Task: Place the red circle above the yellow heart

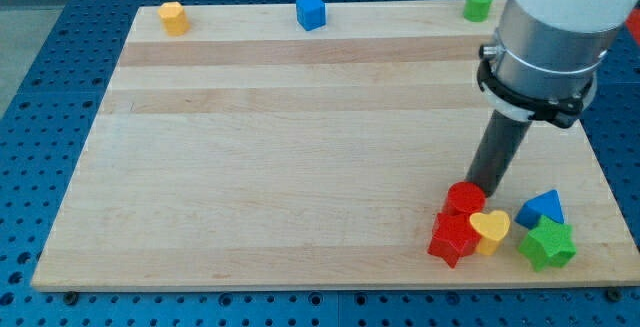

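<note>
The red circle (464, 199) lies near the view's bottom right of the wooden board (300, 147). It touches the yellow heart (490, 229), which lies just below and right of it. My tip (484, 187) is at the red circle's upper right edge, touching or nearly touching it. The dark rod rises from there to the grey arm (550, 37) at the view's top right.
A red star (452, 240) sits left of the yellow heart, touching it. A green star (547, 244) and a blue triangle (541, 208) lie to the right. Along the top edge are a yellow-orange block (174, 17), a blue cube (311, 12) and a green cylinder (478, 4).
</note>
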Action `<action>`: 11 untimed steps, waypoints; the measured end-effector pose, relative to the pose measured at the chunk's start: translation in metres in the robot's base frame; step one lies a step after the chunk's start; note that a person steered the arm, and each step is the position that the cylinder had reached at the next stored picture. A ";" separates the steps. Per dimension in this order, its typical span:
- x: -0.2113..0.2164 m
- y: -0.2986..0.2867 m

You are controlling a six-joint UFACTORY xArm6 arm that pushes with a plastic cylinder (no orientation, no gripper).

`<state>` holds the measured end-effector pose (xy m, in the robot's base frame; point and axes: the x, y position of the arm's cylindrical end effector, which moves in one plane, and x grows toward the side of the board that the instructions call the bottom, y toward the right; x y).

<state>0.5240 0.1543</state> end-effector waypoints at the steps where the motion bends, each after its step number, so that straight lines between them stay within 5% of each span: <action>1: -0.006 0.001; 5: -0.008 -0.081; 7: 0.028 -0.079; 11: 0.007 -0.029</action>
